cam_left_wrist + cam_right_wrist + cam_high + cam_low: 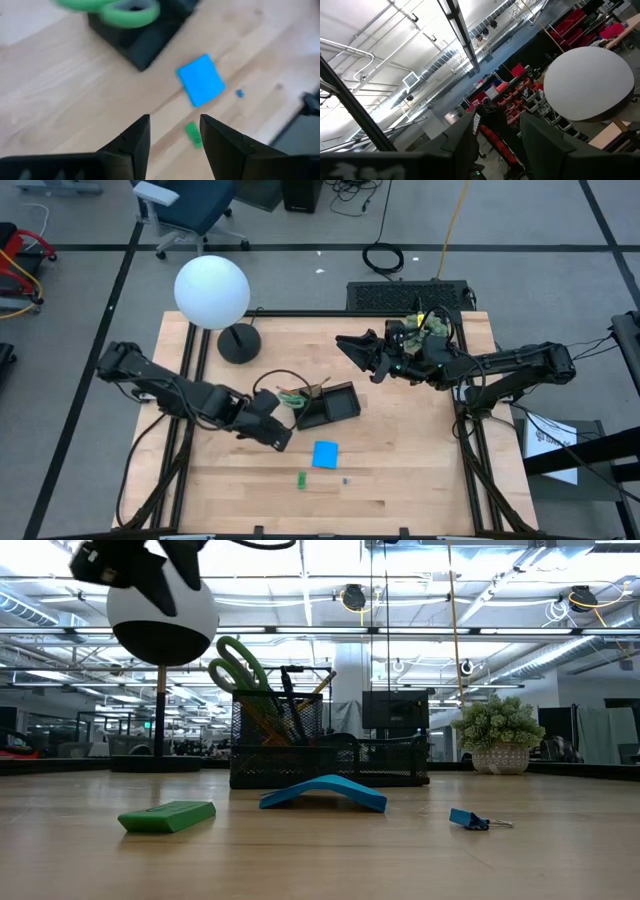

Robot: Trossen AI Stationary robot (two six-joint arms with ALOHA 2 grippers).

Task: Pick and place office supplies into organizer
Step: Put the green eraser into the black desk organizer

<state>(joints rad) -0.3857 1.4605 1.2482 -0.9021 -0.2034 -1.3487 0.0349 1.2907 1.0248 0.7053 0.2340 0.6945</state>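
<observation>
The black organizer stands mid-table and holds green-handled scissors, pens and pencils. A blue note pad lies on the wood near it, arched up in the low view. A small green piece and a tiny blue clip lie nearer the table's near edge. My left gripper hovers open just left of the pad, above the wood, touching nothing; its wrist view shows the pad and green piece beyond its fingers. My right gripper is raised over the far right part, open, pointing left.
A lamp with a white globe and round black base stands at the far left. A fuzzy green plant sits at the far right corner by the right arm. Bare wood lies right of the organizer and along the near edge.
</observation>
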